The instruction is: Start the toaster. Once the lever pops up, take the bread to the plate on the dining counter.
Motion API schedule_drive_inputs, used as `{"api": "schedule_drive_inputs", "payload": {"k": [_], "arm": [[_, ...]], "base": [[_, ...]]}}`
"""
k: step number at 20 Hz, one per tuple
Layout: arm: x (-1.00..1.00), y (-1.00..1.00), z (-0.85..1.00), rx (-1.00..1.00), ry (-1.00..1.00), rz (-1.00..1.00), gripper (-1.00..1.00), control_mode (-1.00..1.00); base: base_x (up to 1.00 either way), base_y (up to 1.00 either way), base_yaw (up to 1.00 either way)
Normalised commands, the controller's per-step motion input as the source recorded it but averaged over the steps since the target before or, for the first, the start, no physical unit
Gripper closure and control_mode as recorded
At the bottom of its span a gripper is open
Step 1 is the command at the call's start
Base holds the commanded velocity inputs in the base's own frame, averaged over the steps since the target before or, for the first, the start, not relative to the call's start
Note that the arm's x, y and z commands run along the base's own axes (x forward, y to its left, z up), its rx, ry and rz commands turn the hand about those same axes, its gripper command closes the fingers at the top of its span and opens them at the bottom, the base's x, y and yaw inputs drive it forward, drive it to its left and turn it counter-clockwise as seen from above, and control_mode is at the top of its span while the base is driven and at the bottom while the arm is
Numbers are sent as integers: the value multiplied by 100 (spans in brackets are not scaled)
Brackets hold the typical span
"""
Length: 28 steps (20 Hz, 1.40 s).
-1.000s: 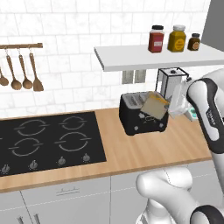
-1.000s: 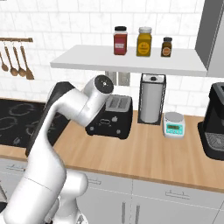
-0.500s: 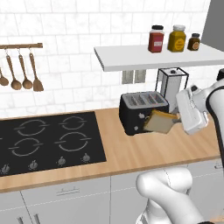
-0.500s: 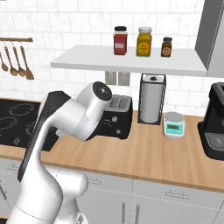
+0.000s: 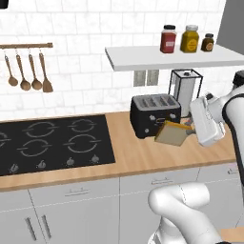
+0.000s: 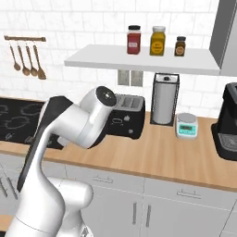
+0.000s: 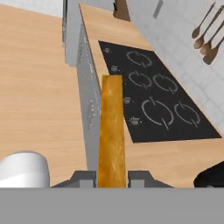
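My gripper (image 7: pixel 112 177) is clamped on the bread (image 5: pixel 172 134), its two jaws pressing the slice's flat faces. From my hand, the golden crust runs straight ahead, edge-on. I hold the slice tilted in the air out past the wood counter's front edge, just in front of the black toaster (image 5: pixel 155 115). Beyond, the black cooktop (image 7: pixel 162 105) lies flush in the counter, with wooden spoons (image 5: pixel 27 74) hanging on the tiled wall.

A black cooktop (image 5: pixel 52 143) is set in the wood counter (image 6: pixel 166 155); wooden spoons (image 5: pixel 26 74) hang from a rail; three jars (image 6: pixel 157 40) stand on the shelf (image 6: pixel 139 60); a paper towel roll (image 6: pixel 164 99) stands just beside a small scale (image 6: pixel 186 125); a black coffee machine (image 6: pixel 227 122) sits at the right.
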Motion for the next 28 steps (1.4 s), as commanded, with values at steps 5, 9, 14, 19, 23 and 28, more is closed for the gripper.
{"api": "schedule_drive_inputs", "payload": {"k": [5, 9, 14, 19, 23, 28], "arm": [[0, 0, 0, 0, 0, 0, 100, 100], [0, 0, 0, 0, 0, 0, 100, 100], [0, 0, 0, 0, 0, 0, 100, 100], [0, 0, 0, 0, 0, 0, 100, 100], [0, 0, 0, 0, 0, 0, 100, 100], [0, 0, 0, 0, 0, 0, 100, 100]], "base": [[-73, 0, 19], [-7, 0, 37], [-2, 1, 69], [-4, 20, 82], [0, 16, 81], [0, 8, 82]]}}
